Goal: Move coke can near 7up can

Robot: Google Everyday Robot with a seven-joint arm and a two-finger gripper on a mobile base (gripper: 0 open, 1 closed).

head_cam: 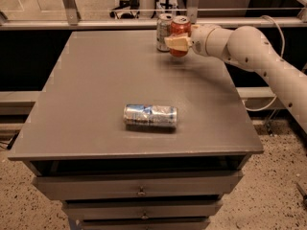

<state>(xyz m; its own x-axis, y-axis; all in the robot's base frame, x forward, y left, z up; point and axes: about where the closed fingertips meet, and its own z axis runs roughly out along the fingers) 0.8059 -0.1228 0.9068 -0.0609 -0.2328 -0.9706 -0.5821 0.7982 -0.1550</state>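
The red coke can point(181, 28) with a silver top is upright at the far edge of the grey table point(96, 90), lifted slightly off the surface. My gripper point(177, 43) reaches in from the right and is opening around the coke can. The silver-grey 7up can point(163, 31) stands upright right beside it on the left, partly hidden behind the coke can and the gripper.
A silver-and-blue can point(150, 116) lies on its side near the table's front middle. A metal rail point(144, 23) runs behind the far edge. Drawers point(139, 188) sit under the tabletop. My white arm point(254, 51) crosses the table's right far corner.
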